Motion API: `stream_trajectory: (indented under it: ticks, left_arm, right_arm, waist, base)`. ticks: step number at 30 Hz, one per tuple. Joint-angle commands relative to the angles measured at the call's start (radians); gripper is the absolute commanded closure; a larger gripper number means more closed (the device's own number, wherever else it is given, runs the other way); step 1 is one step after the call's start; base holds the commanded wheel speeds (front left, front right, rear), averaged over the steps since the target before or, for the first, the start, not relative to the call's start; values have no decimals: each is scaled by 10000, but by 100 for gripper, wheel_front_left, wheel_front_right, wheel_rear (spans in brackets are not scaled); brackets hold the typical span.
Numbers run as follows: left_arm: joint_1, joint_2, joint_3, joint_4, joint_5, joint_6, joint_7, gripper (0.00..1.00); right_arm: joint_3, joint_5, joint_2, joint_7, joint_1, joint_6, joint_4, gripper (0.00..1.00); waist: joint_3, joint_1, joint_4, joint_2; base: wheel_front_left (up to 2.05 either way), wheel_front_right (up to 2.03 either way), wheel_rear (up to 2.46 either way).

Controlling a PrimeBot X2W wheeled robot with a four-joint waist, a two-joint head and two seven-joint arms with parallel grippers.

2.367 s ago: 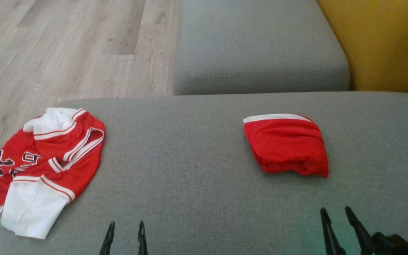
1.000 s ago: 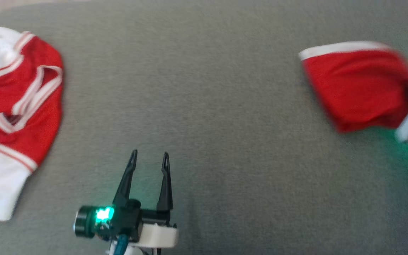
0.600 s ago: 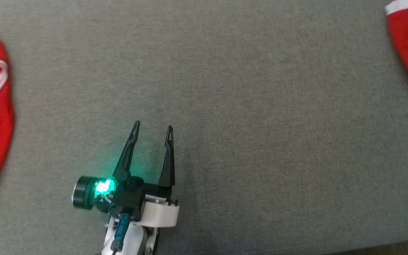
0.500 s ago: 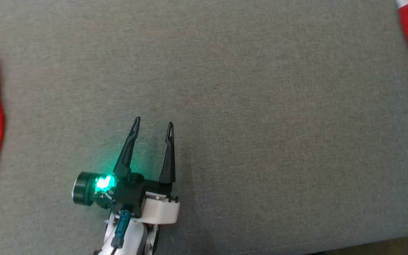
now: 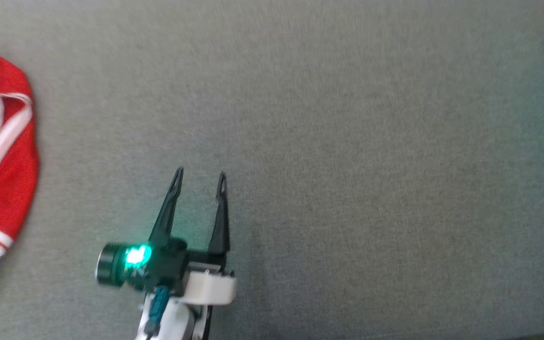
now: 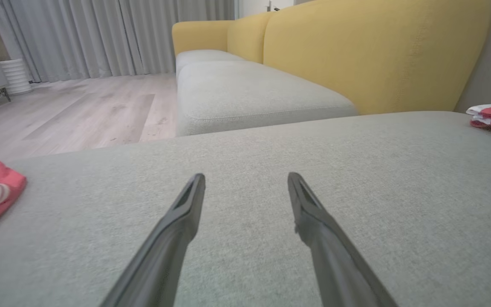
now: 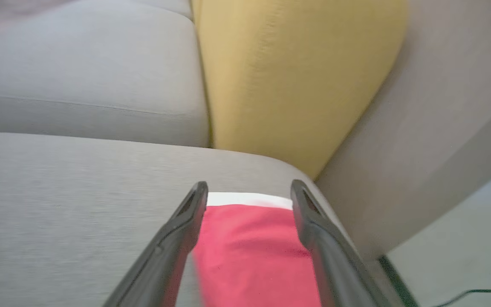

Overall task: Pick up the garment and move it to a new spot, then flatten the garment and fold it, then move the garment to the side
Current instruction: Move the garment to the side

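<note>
Folded red garment [image 7: 249, 247] now sits much farther R than a sec ago, w/ a wider gap to the crumpled jersey [image 5: 3, 189]. Head cam has swung too, so part of the shift is just the view.

Big to small: the grey cushion [image 5: 347, 165] carries everything, and the yellow backrest [image 7: 288, 76] rises beyond its far R corner. Crumpled jersey lies at the cushion's L edge, partly cut off by the frame. Folded red garment lies at the far R end, near that corner, well apart from the jersey.

Key relation: the garment is just ahead of & under the R gripper [image 7: 249, 187]. Its length runs along the fingers' line, w/ the white band crosswise at the far end. R arm is right on it; L arm is well away.

R gripper has let go: fingers spread wide, one each side of the cloth, pinching nothing. Can't tell if they brush it. L gripper [image 5: 199, 174] is likewise spread & empty over bare cushion.

Prob. the move-aside step is done. R arm need only back straight out w/o snagging the fold.
</note>
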Motion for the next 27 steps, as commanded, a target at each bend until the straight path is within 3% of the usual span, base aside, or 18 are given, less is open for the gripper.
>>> stream_trajectory:
  ticks: [1,13,16,21,27]
  left_arm:
    - [223,-30,385,-214,-85,66,-51,0]
    - [1621,-32,1122,571,-1127,96,-51,0]
    - [1773,-33,1335,824,-1159,25,-51,0]
    - [1995,-33,1659,1116,-1087,-60,-51,0]
    - [2237,-33,1768,1304,-702,-72,-51,0]
  right_arm:
    - [115,154,51,-189,578,67,-305,0]
    - [1730,1763,3573,-1163,4880,67,-2064,0]
    - [1669,1612,4074,-1190,5800,67,-3210,0]
    - [683,589,4764,-1195,7432,67,-5093,0]
    - [51,-273,5280,-1196,8632,67,-5882,0]
  waist:
    - [-767,0,195,0]
    - [-3944,0,959,0]
    - [-4348,0,1139,0]
    - [-4770,0,1371,0]
    - [-5098,0,1560,0]
  base:
    - [0,0,0]
    - [0,0,0]
    - [0,0,0]
    - [0,0,0]
    - [0,0,0]
